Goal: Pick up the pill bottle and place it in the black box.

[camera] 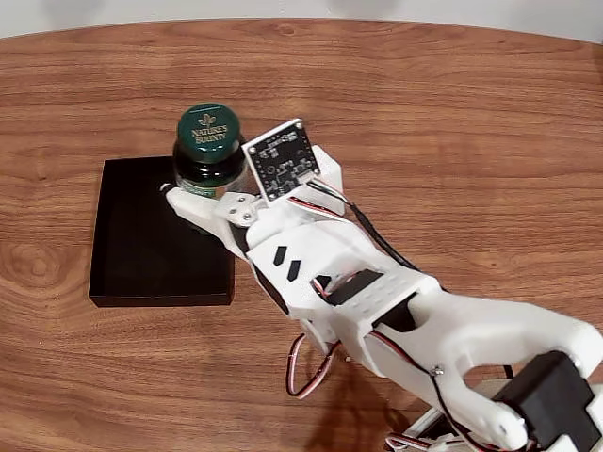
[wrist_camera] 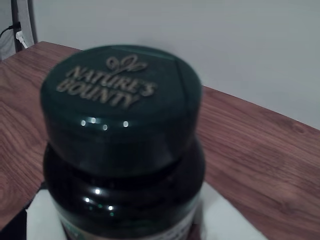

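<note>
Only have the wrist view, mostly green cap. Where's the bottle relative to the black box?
Observer: In the fixed view the pill bottle stands upright at the black box's far right corner.
Operator: Claw on it?
Observer: The claw flanks its body below the cap, with one white finger against its left side. It looks gripped.
Operator: Which way is further in?
Observer: Most of the box's floor lies left of the bottle and nearer the camera.

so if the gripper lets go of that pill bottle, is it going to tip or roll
The pill bottle looks squat and wide, so it should probably stand steady if released upright. Its round body would likely roll if it fell sideways. The glossy surface in the wrist view suggests it may be somewhat slippery.
</note>
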Motion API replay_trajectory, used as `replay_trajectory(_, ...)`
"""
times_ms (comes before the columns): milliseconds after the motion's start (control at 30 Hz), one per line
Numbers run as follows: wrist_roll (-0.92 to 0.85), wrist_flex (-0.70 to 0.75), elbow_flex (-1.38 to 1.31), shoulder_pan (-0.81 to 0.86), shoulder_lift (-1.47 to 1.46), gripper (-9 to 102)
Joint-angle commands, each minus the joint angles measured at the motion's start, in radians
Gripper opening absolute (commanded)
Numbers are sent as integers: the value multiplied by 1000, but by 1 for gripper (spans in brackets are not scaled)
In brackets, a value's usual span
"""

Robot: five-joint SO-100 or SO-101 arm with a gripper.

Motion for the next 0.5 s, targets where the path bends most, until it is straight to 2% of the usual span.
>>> replay_trajectory(0, -18, -55, -121, -23, -6, 19)
replay_trajectory(467, -26, -216, -239, -69, -308, 19)
